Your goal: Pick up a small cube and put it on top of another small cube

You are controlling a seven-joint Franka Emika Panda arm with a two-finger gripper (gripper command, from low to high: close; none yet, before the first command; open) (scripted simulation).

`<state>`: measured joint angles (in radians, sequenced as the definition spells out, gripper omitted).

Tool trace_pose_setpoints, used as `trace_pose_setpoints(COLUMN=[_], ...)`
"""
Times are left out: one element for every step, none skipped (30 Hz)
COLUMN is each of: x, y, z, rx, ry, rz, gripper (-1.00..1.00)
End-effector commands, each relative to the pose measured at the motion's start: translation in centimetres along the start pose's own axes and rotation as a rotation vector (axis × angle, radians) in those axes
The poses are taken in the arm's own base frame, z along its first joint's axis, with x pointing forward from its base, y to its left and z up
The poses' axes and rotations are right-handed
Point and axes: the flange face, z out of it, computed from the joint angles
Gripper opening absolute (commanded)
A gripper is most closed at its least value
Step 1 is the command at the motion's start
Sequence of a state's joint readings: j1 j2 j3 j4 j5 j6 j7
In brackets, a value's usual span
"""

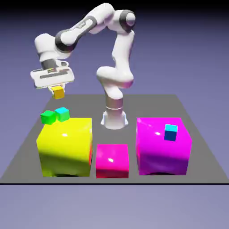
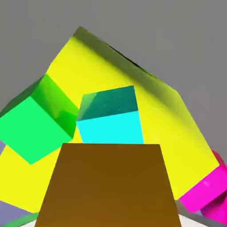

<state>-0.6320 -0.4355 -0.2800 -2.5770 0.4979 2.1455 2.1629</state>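
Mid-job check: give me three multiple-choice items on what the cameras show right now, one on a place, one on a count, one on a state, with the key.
1. Where do the green cube and teal cube sit?
A. on the large yellow block
B. on the small magenta block
C. on the bare table

2. How many magenta blocks are on the table?
A. one
B. two
C. three

3. What is the state of the small yellow cube?
A. lying on the table
B. stacked on the blue cube
C. held in the gripper, in the air

Key: 1 A, both rest on that block's top, at its far left part in the exterior view. 2 B, a small one in the middle and a large one carrying a blue cube. 3 C, it hangs between the fingers, above the green and teal cubes, touching nothing else.
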Motion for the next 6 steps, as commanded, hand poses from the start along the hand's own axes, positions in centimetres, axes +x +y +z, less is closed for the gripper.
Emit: trace_pose_setpoints(x=[0.2,0.5,0.6,0.6,0.6,0.3], y=[-0.2,-0.3,-0.3,-0.3,-0.3,-0.2], z=[1.6,3.2,3.4,3.4,3.4,1.8], rx=[0.000,0.002,0.003,0.003,0.003,0.000], ry=[0.002,0.003,0.004,0.004,0.004,0.002], rz=[0.000,0.002,0.002,0.002,0.002,0.001], gripper=[-1.00,-1.00,-1.00,1.00,1.00,1.00])
